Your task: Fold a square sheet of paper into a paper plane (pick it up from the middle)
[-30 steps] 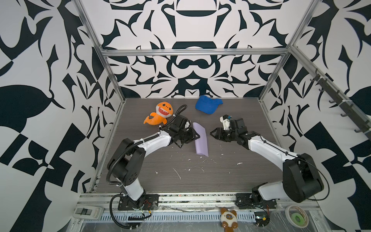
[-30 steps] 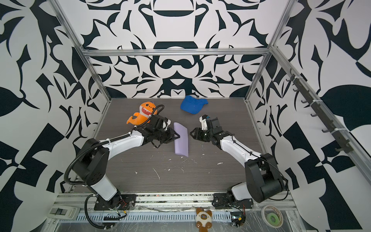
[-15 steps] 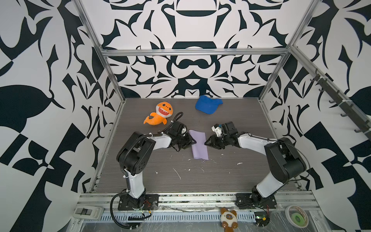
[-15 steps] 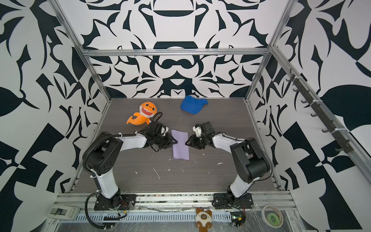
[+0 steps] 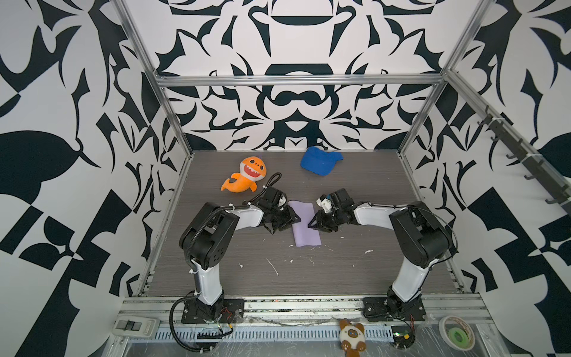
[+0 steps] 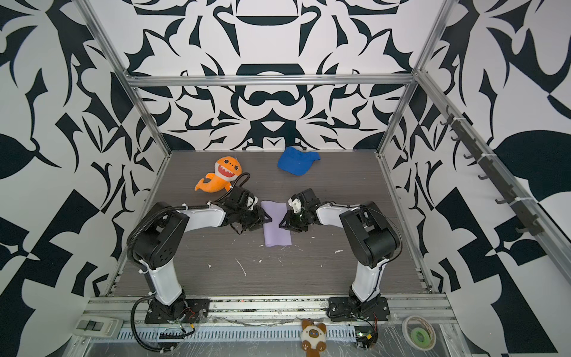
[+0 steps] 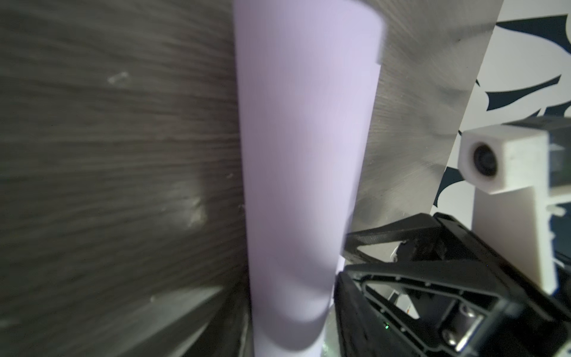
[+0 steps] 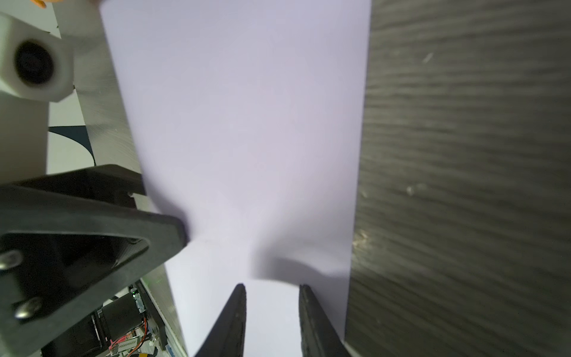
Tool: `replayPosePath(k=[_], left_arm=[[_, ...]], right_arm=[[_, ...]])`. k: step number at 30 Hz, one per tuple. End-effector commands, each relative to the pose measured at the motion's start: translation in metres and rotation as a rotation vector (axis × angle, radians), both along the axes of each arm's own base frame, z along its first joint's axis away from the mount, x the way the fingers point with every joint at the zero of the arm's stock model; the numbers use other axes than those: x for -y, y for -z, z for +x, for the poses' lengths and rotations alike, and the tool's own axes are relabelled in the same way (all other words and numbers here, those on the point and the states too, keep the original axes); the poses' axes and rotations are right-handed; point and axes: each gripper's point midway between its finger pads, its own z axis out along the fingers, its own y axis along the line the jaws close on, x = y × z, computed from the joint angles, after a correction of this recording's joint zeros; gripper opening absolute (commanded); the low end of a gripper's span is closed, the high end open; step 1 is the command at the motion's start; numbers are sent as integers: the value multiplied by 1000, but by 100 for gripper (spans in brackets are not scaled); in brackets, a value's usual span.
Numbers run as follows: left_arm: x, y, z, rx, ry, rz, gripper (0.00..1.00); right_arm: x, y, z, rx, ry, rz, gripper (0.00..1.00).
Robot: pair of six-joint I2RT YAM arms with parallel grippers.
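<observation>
Both arms have sunk low and the folded pale-lavender paper sheet point(image 5: 305, 236) now lies flat on the grey wood-grain surface point(image 5: 340, 278) between them, right end effector point(image 5: 312, 223) part-open at its edge, clamping nothing, left end effector point(image 5: 296, 220) impossible to read, so closing jaws may buckle or skew the fold.

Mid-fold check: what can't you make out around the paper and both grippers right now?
Left gripper: fingers merge into a dark mass in both top views, blurred in the left wrist view; grip unclear.
Right gripper: fingers apart over the square sheet of paper; contact hidden by the right wrist view's lower edge.
</observation>
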Motion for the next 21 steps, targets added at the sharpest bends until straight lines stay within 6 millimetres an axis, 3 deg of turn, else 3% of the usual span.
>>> replayPosePath(k=[1,5,9,16,21], left_arm=[[-19,-10,-2,4,-10,102,56],[-29,-20,-6,15,-24,142,68],[-23,-23,-4,11,-34,99,69],[-18,-12,-1,-27,-26,105,66],[-22,-4,-2,-50,-27,144,57]], right_arm=[[-6,-6,6,20,-3,13,34],[-16,-12,7,23,-17,64,34],[-21,-17,12,39,-20,88,33],[-26,-22,15,49,-35,114,33],[-30,-27,16,58,-45,138,33]])
